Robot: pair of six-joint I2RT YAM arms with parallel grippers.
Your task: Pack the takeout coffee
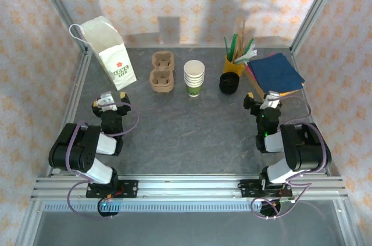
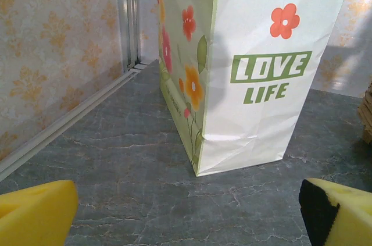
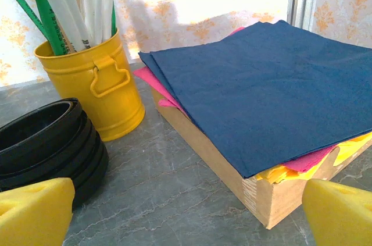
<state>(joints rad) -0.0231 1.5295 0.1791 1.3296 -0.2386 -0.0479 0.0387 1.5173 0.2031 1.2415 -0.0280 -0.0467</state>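
Two arms waited at the near edge of the grey desk [image 1: 186,135]. The left tool [image 1: 110,99] [image 2: 189,214] and the right tool [image 1: 263,98] [image 3: 186,214] each had their yellow-padded jaws spread wide and held nothing. A printed paper bag [image 1: 110,51] [image 2: 256,71] stood upright just ahead of the left tool. Farther out and to that tool's right were a cardboard cup carrier [image 1: 163,71] and a stack of lidless cups [image 1: 194,77]. A pile of black lids [image 1: 228,83] [image 3: 46,141] lay just ahead and left of the right tool, beside a yellow tin [image 3: 99,89] of straws. A box of napkins [image 3: 267,100] sat ahead to that tool's right.

The takeout coffee appeared yet to be made up, since the cups and lids stood apart from each other. A good first step would likely be to pinch only the top cup, gently enough not to crush the paper, while keeping the rest of the stack from lifting. One lid could then be peeled from the nested pile and seated squarely before anything went toward the bag.
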